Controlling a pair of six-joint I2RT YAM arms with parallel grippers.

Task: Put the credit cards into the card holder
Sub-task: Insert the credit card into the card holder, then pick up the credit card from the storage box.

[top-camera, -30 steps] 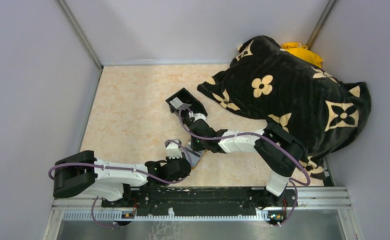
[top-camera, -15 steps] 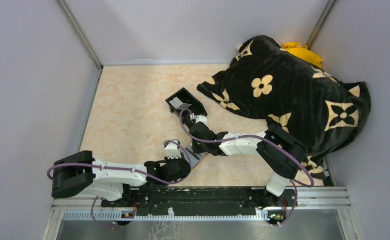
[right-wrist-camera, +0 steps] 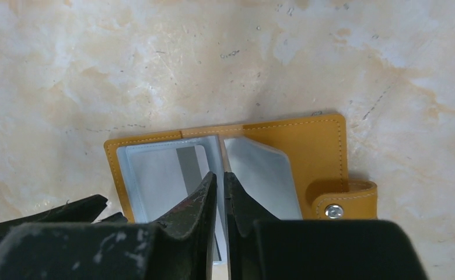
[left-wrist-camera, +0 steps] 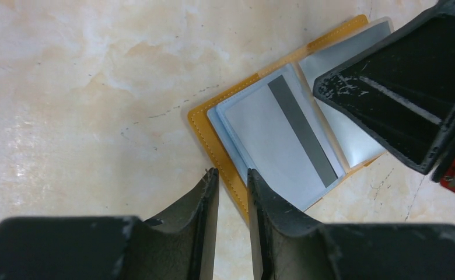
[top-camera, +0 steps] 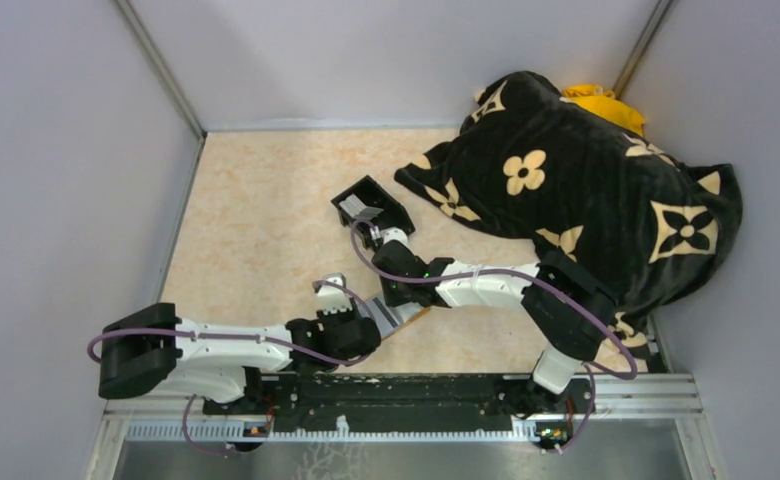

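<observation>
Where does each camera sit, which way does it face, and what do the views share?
Top external: fixed above and behind the bases, looking down at the table; left arm, right arm, left end effector and right end effector show.
Left wrist: on the left arm, looking down past its own fingers at the open card holder.
Right wrist: on the right arm, looking down past its own fingers at it.
Shared: both wrist views show the holder and a striped credit card.
</observation>
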